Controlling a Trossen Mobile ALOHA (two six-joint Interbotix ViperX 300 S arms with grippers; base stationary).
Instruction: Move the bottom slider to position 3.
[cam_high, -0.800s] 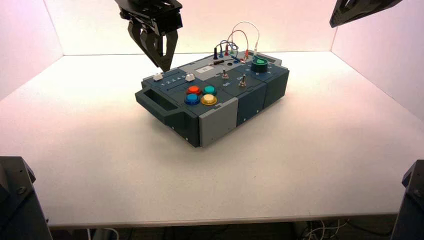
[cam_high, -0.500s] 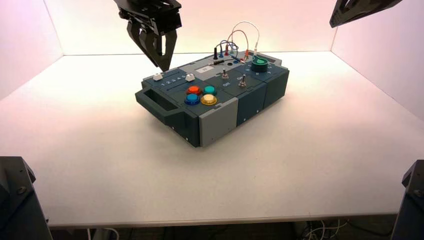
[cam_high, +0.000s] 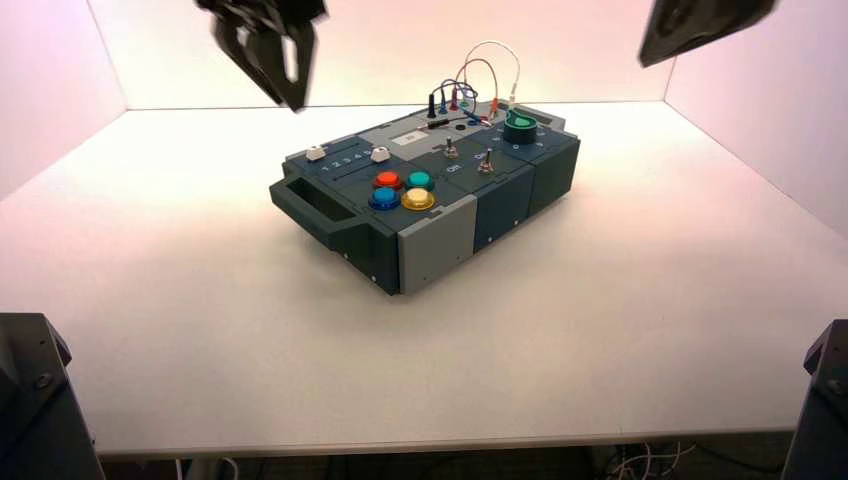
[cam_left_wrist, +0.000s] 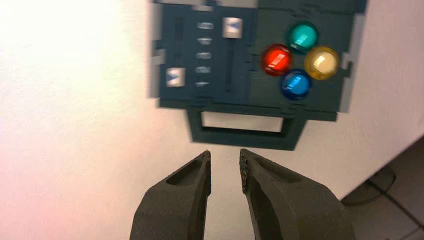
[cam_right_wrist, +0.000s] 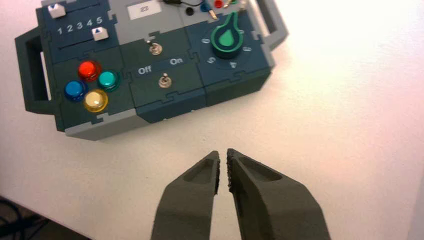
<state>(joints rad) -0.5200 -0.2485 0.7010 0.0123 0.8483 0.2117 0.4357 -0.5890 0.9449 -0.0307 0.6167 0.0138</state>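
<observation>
Two marks remained undone: the bottom slider (cam_right_wrist: 100, 33) sat at 5, short of position 3 (cam_right_wrist: 80, 26), while the left gripper (cam_left_wrist: 225, 151) hung near the box's (cam_high: 436, 240) left end, the right gripper (cam_right_wrist: 223, 151) high rightward, both empty, the left's jaws well parted, the right's narrowly.

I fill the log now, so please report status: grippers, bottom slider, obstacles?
Left black gripper open, raised clear. Right black gripper slightly open, raised clear. White boxy bottom slider at 5, not 3. Nothing visible blocks its dark straight track.
</observation>
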